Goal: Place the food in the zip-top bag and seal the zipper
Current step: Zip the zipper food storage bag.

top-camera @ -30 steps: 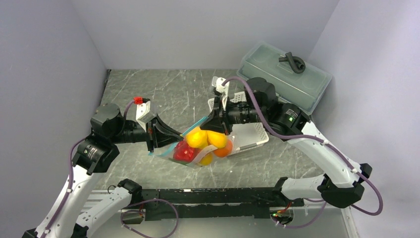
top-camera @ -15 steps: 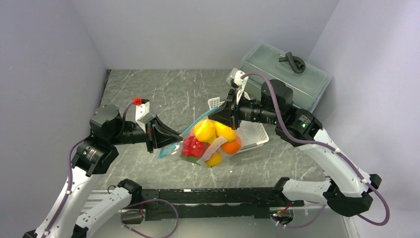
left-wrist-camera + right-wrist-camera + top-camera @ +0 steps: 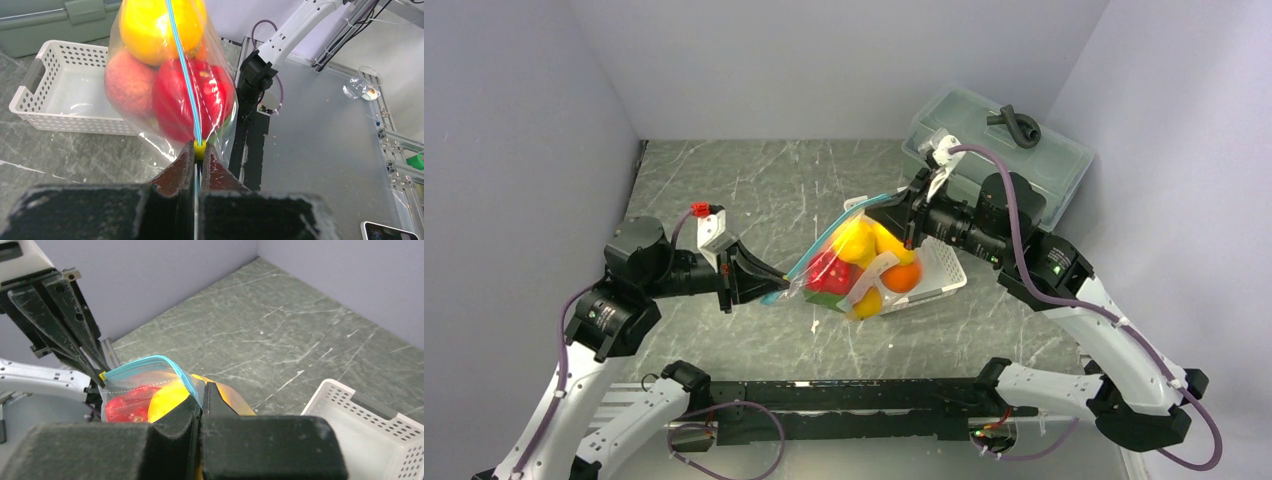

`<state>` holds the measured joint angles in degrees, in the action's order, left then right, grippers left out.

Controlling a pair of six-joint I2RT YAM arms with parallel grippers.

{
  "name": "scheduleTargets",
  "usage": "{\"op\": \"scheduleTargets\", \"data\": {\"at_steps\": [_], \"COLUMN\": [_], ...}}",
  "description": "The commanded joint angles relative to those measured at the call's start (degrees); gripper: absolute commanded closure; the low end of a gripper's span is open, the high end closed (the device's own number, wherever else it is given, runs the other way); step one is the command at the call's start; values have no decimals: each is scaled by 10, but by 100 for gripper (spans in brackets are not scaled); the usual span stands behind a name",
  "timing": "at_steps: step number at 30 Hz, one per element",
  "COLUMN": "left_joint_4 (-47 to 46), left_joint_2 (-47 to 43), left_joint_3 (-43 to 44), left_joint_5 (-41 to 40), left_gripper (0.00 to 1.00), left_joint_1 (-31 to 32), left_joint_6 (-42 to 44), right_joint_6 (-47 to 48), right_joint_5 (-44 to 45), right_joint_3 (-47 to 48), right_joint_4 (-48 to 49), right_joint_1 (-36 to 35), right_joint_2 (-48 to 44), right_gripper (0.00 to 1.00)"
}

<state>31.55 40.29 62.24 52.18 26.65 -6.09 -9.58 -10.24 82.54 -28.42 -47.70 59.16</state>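
Nearest, the left claw (image 3: 776, 281) is pinched shut on the near end of the zipper (image 3: 834, 237), its tips closed just below a small yellow tab (image 3: 199, 148). It has barely moved in the last second. From there the teal strip runs up and away as one thin, taut line to the right claw (image 3: 884, 208), which is also clamped shut on it. That claw has travelled up, away and to the right over the past second, so the span of zipper between the two claws is now much longer. The bag (image 3: 856, 285) has risen with it and now hangs between the claws, seemingly clear of the table (image 3: 724, 190). The food (image 3: 854, 262), yellow, red, orange and peach pieces, is bunched inside. It seems the right claw has pulled the zipper through the yellow tab held by the left claw, so sealing is far along or done. Whether the stretch beyond the left claw is shut cannot be told. Behind the bag is the white basket (image 3: 944, 270), which the bag now partly overlaps, and furthest back is the lidded box (image 3: 1014, 170).
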Motion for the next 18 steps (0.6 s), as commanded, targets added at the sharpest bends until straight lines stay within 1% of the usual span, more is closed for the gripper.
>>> {"op": "scheduleTargets", "data": {"at_steps": [1, 13, 18], "left_joint_4": [44, 49, 57], "left_joint_2": [-14, -17, -17], "left_joint_3": [0, -6, -4], "left_joint_5": [5, -1, -3], "left_gripper": [100, 100, 100], "left_joint_1": [1, 1, 1], "left_joint_6": [14, 9, 14], "right_joint_6": [-3, -10, -9], "right_joint_5": [121, 205, 222], "right_joint_3": [-6, -52, -71], "right_joint_4": [109, 158, 180], "right_joint_1": [15, 15, 16], "right_joint_2": [-39, -84, -103], "right_gripper": [100, 100, 100]}}
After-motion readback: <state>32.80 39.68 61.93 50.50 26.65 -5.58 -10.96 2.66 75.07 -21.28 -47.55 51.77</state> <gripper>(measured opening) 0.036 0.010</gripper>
